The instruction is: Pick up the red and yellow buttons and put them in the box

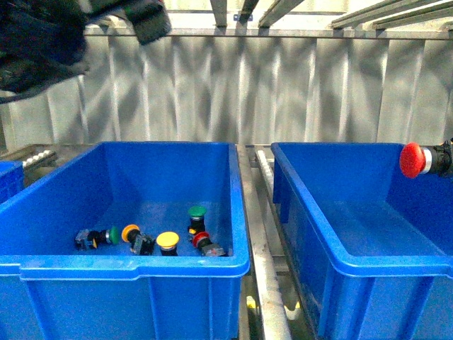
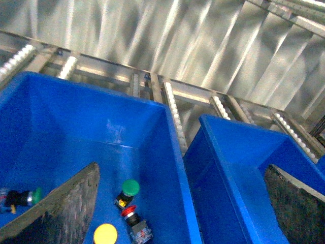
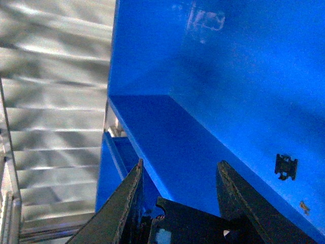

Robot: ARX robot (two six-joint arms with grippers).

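Pinching a red button in front view, right gripper is hanging over the right box, likely for release. Left wrist: left gripper is hovering spread, empty, above left crate's yellow button. Right wrist: fingers are clamping its black body.

Left arm: raised high, seen in the front view as a dark, blurred mass; details of its joints cannot be made out.

Left gripper: angled downward. Jaws spread wide, with nothing between them. Two dark textured fingers show in the wrist view, well apart.

Right gripper: only its tip shows in the front view, held level and pointing inward. Jaws drawn in and clamped on the black body of a red button, whose cap faces the left arm's side.

Right arm: out of view.
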